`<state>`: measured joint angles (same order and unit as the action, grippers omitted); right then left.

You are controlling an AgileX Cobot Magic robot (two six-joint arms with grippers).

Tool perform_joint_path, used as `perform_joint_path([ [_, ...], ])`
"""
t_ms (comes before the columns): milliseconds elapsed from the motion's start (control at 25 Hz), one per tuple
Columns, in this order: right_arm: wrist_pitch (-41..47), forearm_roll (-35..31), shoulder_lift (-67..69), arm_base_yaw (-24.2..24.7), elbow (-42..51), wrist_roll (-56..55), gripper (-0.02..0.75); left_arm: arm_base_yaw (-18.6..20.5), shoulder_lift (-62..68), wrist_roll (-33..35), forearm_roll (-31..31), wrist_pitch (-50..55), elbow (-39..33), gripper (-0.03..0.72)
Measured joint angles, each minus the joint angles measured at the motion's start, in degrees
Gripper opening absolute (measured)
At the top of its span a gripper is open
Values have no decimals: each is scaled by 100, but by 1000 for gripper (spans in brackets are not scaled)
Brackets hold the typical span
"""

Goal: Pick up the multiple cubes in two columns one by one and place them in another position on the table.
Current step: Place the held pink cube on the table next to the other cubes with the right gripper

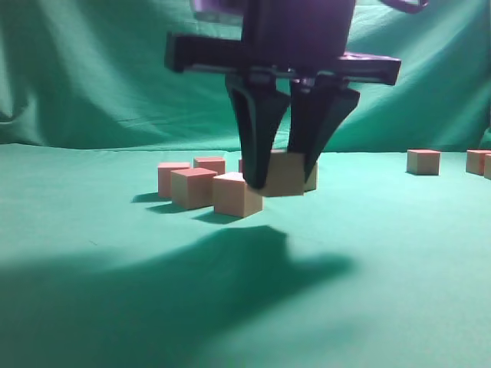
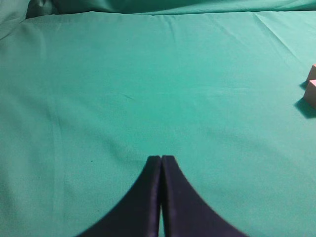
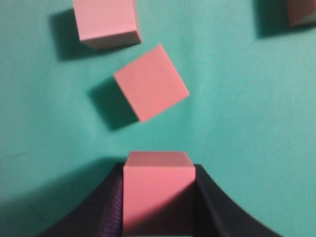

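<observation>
My right gripper [image 1: 284, 180] hangs in the middle of the exterior view, shut on a cube [image 1: 285, 175] held clear of the green table [image 1: 107, 299]; its shadow falls on the cloth below. In the right wrist view that cube [image 3: 158, 190] fills the gap between the black fingers [image 3: 210, 197], pink faces showing. Loose cubes [image 1: 236, 194] [image 1: 192, 187] [image 1: 172, 178] sit clustered just left of and behind the gripper. Below the held one, a tilted cube [image 3: 151, 82] and another cube [image 3: 106, 22] lie on the cloth. My left gripper [image 2: 161, 158] is shut and empty over bare cloth.
Three more cubes [image 1: 423, 162] [image 1: 477, 161] stand far right near the draped green backdrop [image 1: 92, 69]. Cube corners [image 2: 311, 91] show at the right edge of the left wrist view. Another cube [image 3: 301, 12] lies at the upper right of the right wrist view.
</observation>
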<state>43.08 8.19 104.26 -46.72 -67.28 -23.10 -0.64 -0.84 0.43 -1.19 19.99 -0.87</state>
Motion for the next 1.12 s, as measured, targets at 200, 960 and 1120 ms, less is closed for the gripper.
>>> perform_joint_path([
  [200,204,206,275,0,-201,-371,264,0,0,0,0,0,0,0],
  [960,191,448,442,0,-215,-913,264,0,0,0,0,0,0,0],
  [1120,201,446,442,0,-215,-913,264,0,0,0,0,0,0,0],
])
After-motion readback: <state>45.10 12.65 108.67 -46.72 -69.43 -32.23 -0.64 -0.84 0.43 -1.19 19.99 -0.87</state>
